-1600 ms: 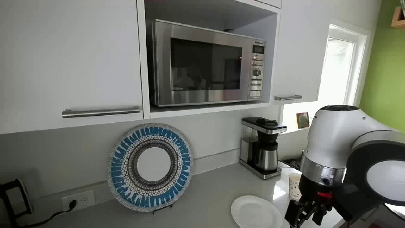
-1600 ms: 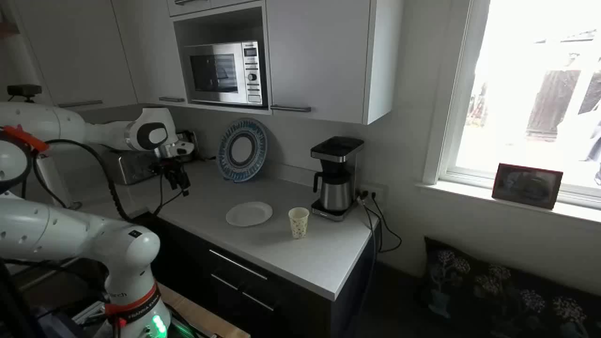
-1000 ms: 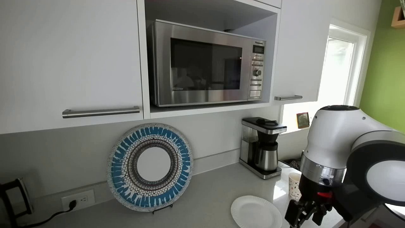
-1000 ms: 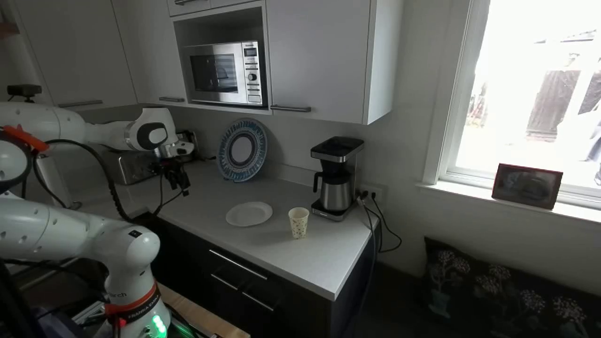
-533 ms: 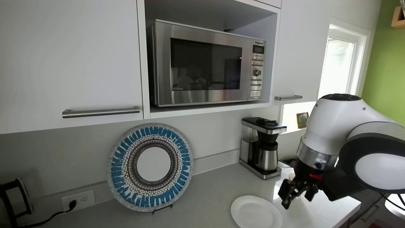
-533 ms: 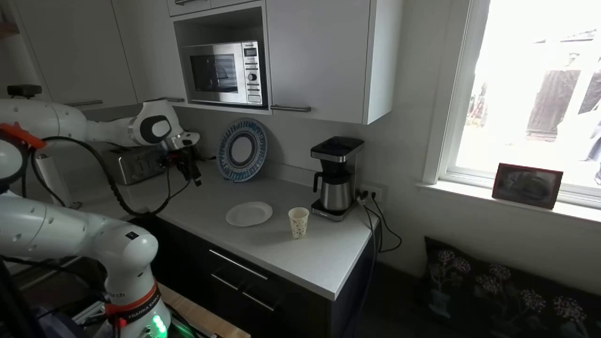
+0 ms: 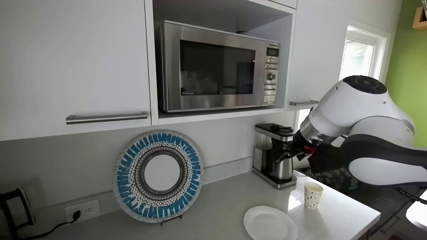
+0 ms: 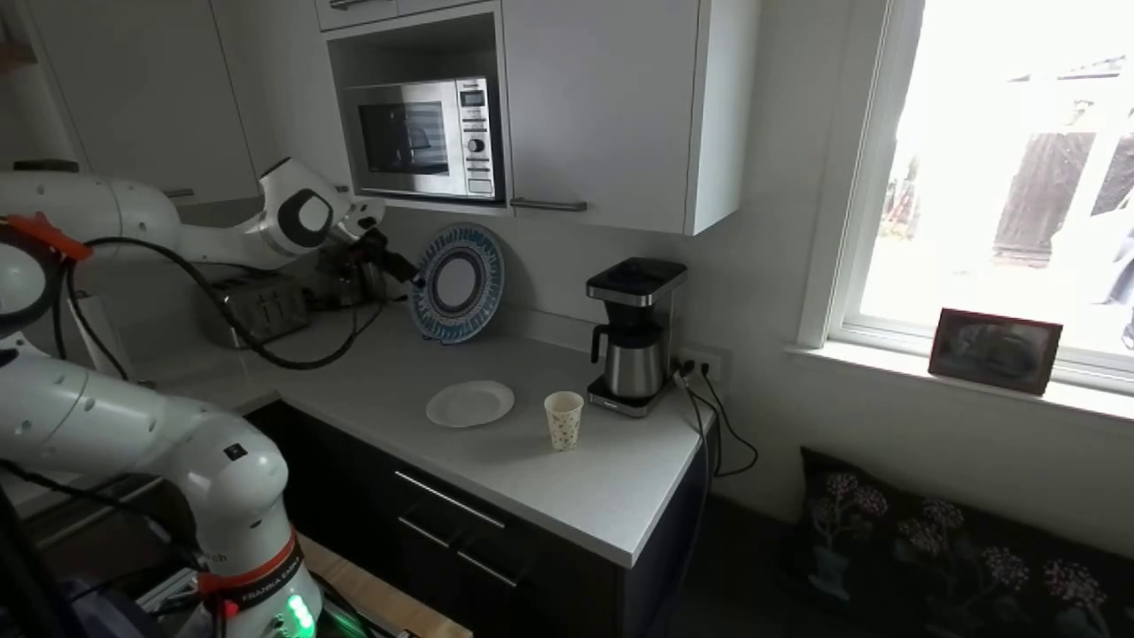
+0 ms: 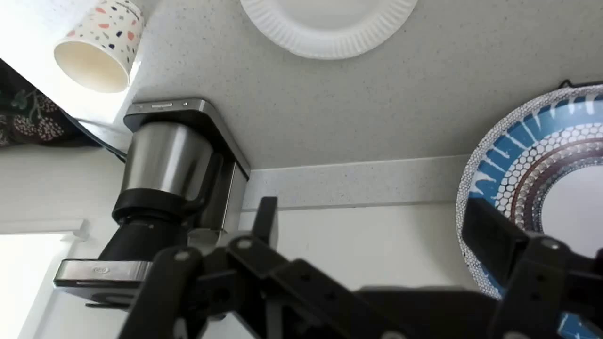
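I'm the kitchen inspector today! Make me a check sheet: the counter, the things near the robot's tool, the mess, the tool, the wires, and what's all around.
Surface: light speckled counter with a bright patch of light.
Things: blue patterned disc and coffee maker in the wrist view; neither is held.
Clutter: paper plate and upright spotted cup.
Tool: open, with nothing between the jaws.
Cables: black cable drooping below the arm; cords hanging beside the coffee maker.
Surroundings: microwave, window, picture frame and flowery cushion.
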`<state>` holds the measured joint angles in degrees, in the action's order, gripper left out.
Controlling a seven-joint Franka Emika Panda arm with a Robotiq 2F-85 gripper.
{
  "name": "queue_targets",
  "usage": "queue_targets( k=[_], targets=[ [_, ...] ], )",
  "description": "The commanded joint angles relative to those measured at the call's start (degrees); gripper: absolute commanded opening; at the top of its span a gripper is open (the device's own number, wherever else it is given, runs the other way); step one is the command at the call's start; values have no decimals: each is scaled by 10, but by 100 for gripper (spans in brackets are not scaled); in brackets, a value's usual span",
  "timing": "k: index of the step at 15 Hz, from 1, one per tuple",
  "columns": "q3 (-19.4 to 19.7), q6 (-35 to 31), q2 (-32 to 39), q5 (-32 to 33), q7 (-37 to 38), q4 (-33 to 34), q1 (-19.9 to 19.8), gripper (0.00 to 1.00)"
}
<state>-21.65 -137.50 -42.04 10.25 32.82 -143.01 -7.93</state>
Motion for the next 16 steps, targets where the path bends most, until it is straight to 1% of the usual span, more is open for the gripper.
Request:
queue_targets(
  k=[1, 3, 4, 6, 10, 12, 13, 16],
  targets=[
    [2, -4, 4, 7, 5, 4, -1, 100],
    [2, -5, 7, 8, 7, 6, -3, 100],
    [-9, -33, -12, 45, 1, -4, -19, 100],
    [0, -62, -26, 90, -29, -3, -29, 100],
    [5, -165, -38, 166, -62, -5, -77, 100],
    [11, -221, -33, 184, -86, -1, -102, 100],
    [18, -248, -26, 182, -101, 3, -109, 100],
    [19, -306, -10, 168, -134, 17, -144, 100]
  ],
)
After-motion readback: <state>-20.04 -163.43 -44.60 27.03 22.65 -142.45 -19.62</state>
